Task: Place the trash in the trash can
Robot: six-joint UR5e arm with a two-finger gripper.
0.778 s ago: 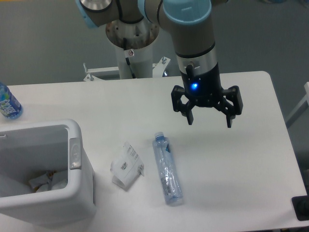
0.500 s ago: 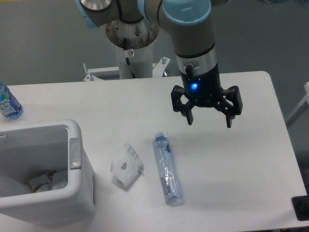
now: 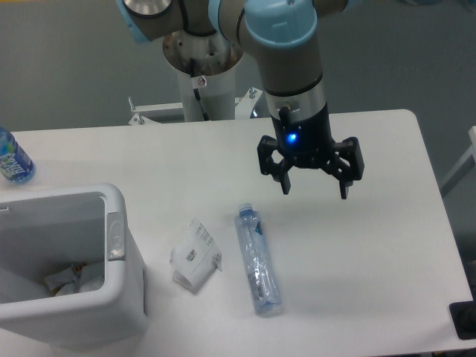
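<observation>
Trash can [image 3: 126, 297] holds crumpled scraps [image 3: 71, 278], carton [image 3: 195, 255] lies outside

Nothing legible anywhere. Small dark printed marks on the flattened white carton [image 3: 195, 255] near the table's [image 3: 387, 245] front edge, too small to read. Bright blue label on the small bottle [image 3: 13, 158] at the left edge, lettering blurred.

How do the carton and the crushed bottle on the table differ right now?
The carton is white, opaque and squat; the crushed bottle is clear and long. The carton lies nearer the trash can; the bottle lies further right, its pale blue cap pointing away from the camera. Both lie flat on the table, untouched, with the open claw above them.
</observation>
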